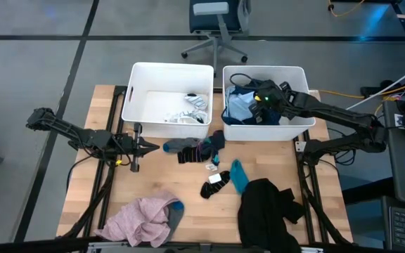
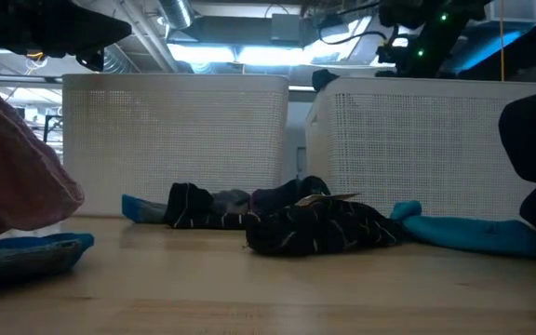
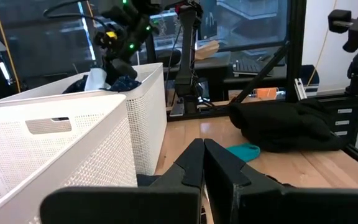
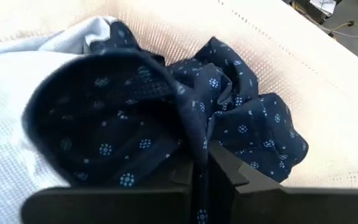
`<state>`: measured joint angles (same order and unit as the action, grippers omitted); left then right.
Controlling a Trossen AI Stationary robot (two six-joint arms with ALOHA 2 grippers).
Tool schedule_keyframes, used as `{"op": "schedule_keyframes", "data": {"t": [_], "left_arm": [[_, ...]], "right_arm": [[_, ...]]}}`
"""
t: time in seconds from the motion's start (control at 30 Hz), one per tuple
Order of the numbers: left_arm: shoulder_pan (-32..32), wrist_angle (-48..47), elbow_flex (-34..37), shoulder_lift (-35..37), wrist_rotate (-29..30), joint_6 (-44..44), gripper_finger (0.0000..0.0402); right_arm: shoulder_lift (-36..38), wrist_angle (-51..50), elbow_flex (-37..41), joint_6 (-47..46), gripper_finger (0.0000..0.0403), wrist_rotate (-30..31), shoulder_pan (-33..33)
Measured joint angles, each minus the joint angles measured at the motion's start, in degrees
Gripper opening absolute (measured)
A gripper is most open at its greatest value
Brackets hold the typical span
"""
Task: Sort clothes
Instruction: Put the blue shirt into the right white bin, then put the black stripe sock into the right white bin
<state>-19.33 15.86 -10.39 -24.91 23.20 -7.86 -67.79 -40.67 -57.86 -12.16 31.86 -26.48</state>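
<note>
My right gripper [image 1: 250,104] reaches into the right white tub [image 1: 301,74] and is shut on a navy dotted garment [image 4: 135,124], which lies bunched on a pale blue cloth [image 4: 11,143]. My left gripper [image 1: 157,147] hangs shut and level in front of the left white tub [image 1: 167,74], touching nothing. On the table lie dark socks [image 1: 192,149], a black striped sock [image 1: 214,184], a teal sock [image 1: 238,176], a black garment [image 1: 266,211] and a pink garment [image 1: 143,219]. My right gripper pinches a bunched fold of the navy dotted garment [image 4: 219,134] between its two fingers, and cloth runs down between them. The fingers slant down into the tub from the table's right side. The rest of the garment is heaped on the pale blue cloth.
The left tub holds white and striped cloth [image 1: 194,109] at its right end. Both tubs stand side by side at the table's far edge. Bare wood [image 1: 153,179] lies between my left gripper and the pink garment. An office chair [image 1: 216,24] stands beyond the table.
</note>
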Motion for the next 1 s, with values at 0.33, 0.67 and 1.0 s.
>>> {"op": "schedule_keyframes", "data": {"t": [0.33,0.67,1.0], "left_arm": [[0.0,0.0,0.0,0.0,0.0,0.3,0.0001],[0.0,0.0,0.0,0.0,0.0,2.7,0.0001],[0.0,-0.3,0.0,0.0,0.0,3.5,0.0001]], "right_arm": [[0.1,-7.0,-9.1,-1.3,0.0168,-1.1,-0.9],[0.2,-14.6,-26.6,-8.2,0.0227,-16.8,0.8],[-1.6,-7.4,-24.7,-6.4,0.0225,-17.0,17.9]]}}
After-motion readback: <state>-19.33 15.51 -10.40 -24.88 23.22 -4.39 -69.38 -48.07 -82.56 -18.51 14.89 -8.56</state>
